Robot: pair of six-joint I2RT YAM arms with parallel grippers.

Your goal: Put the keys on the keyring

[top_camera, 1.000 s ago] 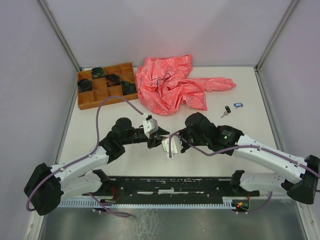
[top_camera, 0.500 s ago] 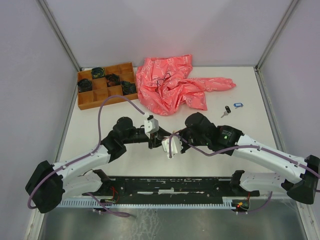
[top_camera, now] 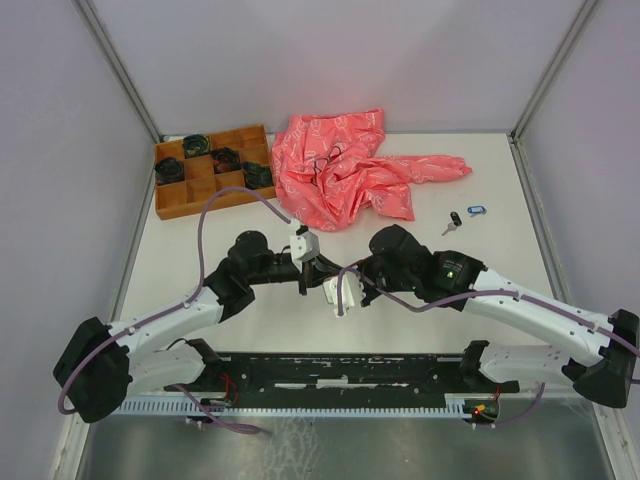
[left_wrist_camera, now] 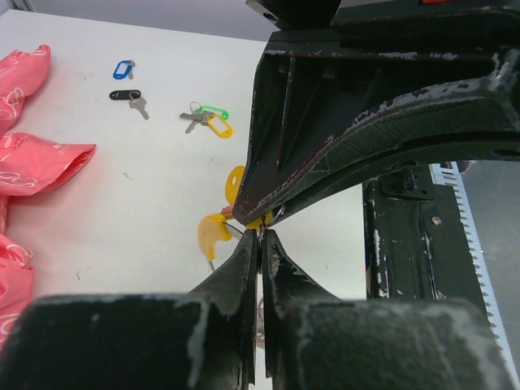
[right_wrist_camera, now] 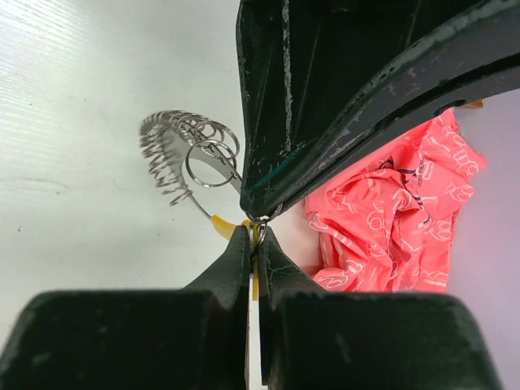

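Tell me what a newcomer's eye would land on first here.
The crumpled coral-pink cloth at the far middle of the table stands out most. In front of it the left hand and the right hand meet tip to tip, both pinched shut, at the silvery coiled keyring with its yellow piece. Loose tagged keys lie to the right, a wooden tray of dark coils at the far left.
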